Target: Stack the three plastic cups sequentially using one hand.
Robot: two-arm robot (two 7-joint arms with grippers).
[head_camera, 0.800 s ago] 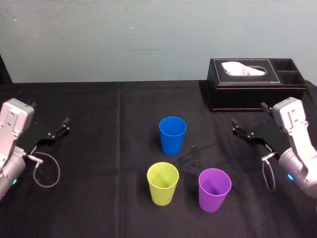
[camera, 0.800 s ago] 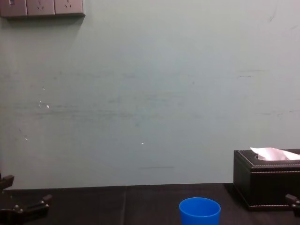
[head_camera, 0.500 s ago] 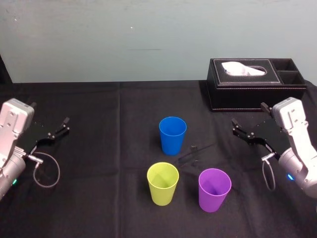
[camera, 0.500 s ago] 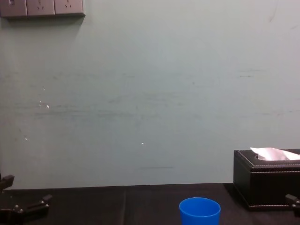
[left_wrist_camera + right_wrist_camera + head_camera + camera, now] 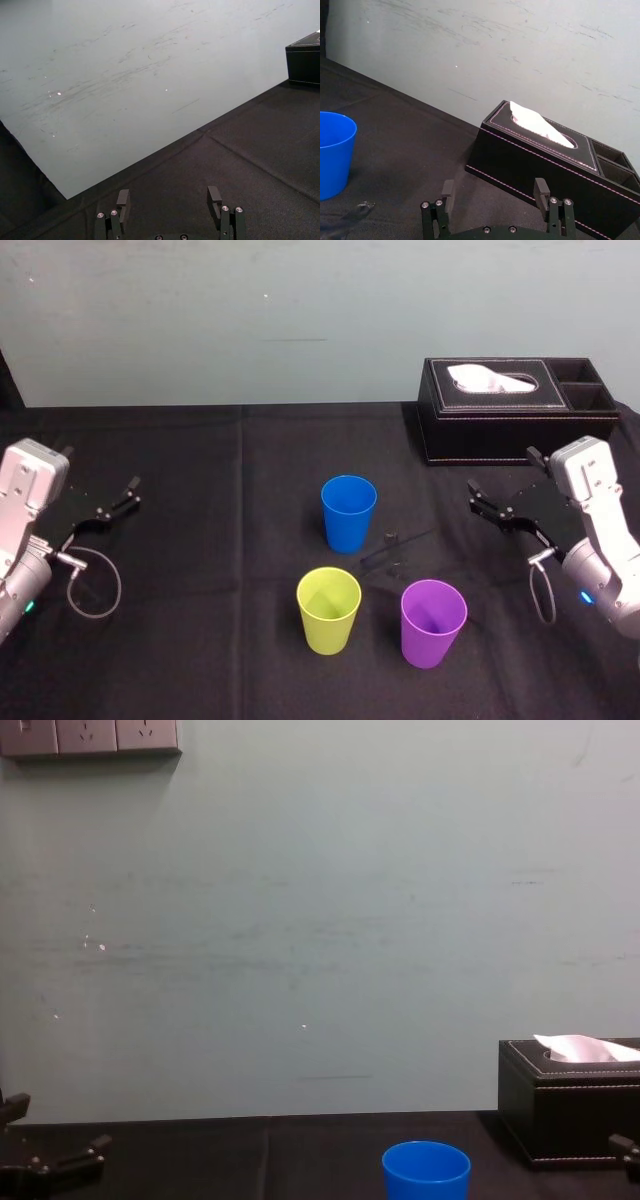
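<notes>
Separately, the three plastic cups stand upright with open mouths up on the black tablecloth (image 5: 200,460), none touching another. The blue cup (image 5: 348,512) is farthest from the robot, near the middle of the table. The yellow-green cup (image 5: 328,609) stands nearer the robot and slightly left of it, and the purple cup (image 5: 432,621) stands to the right of the yellow-green one, with a clear gap between them. A small dark scrap (image 5: 392,540), of a kind that cannot be told, lies on the cloth just right of the blue cup.

The left gripper (image 5: 100,468) hovers at the table's left edge, well apart from the cups; its wrist view shows its fingers (image 5: 123,196) spread wide with nothing between them. The right gripper (image 5: 500,470) hangs at the right side, near the front of the black leather tissue box (image 5: 515,425), its claw likewise spread wide and empty. A white tissue (image 5: 488,378) pokes up from the box's slot, at the far right of the table
</notes>
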